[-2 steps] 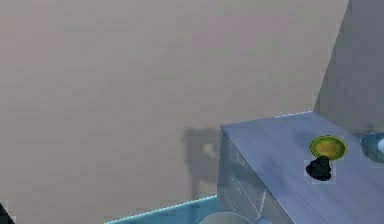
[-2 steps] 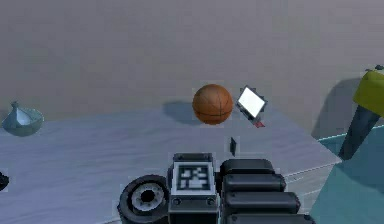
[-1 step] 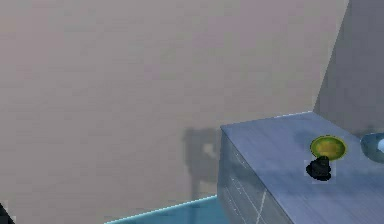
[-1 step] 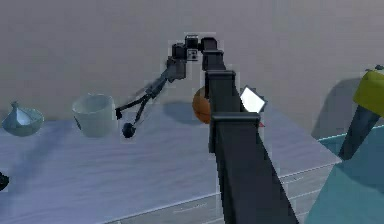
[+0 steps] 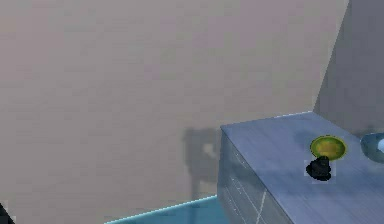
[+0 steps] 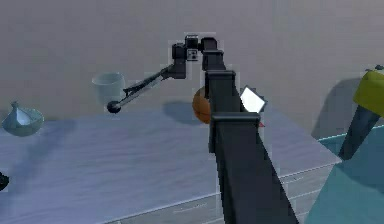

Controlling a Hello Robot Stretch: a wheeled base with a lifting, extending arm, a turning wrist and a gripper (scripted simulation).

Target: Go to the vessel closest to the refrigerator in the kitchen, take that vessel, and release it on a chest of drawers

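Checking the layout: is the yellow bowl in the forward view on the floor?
No, the yellow bowl rests on the grey cabinet top, next to a small dark thing.

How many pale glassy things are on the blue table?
2. A pale cup stands near the wall, left of middle in the arm side view. A pale cone-shaped thing sits at that view's left edge. The dark arm may hide more.

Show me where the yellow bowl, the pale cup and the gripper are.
yellow bowl (image 5: 327,148), forward view, on its inside.
pale cup (image 6: 105,84), arm side view, on its wall.
gripper (image 6: 119,102), arm side view, between its fingertips.
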